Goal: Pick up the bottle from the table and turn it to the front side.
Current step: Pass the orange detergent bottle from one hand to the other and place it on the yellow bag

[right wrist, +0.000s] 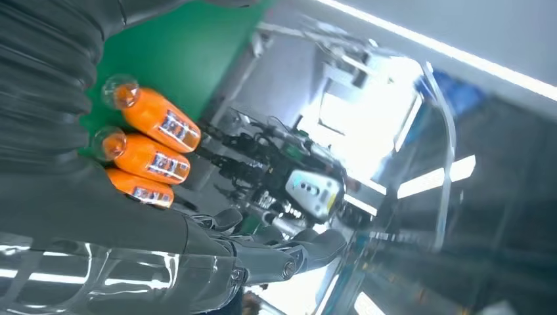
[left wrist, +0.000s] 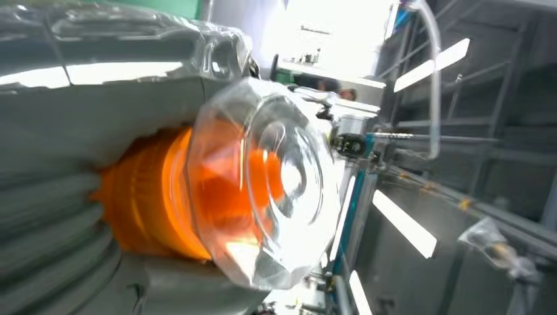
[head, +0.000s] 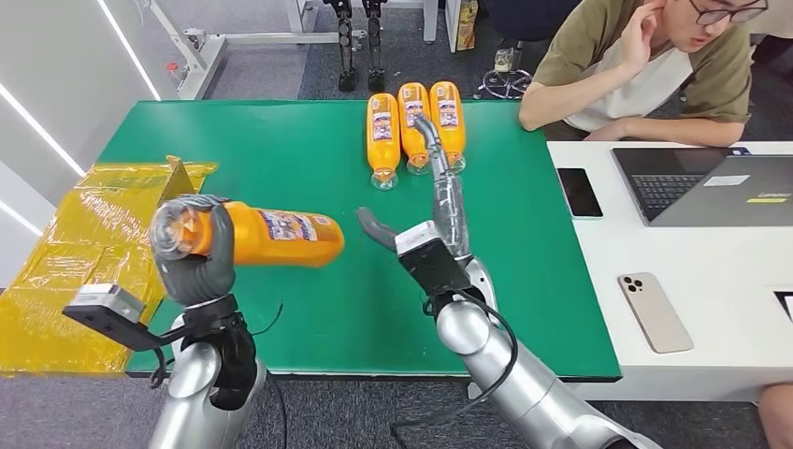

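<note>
Here the left robot hand (head: pixel 192 253) wraps its fingers around the cap end of the orange bottle (head: pixel 271 236), holding it sideways above the green tabletop (head: pixel 281 168). The right robot hand (head: pixel 425 220) is raised beside the bottle, fingers spread, holding nothing.

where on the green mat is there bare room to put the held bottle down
Bare mat lies left of the three bottles, between them and the yellow wrap, and along the mat's right side towards the white desk. It is crowded at the far middle by the three bottles, and the right hand reaches over the centre.
</note>
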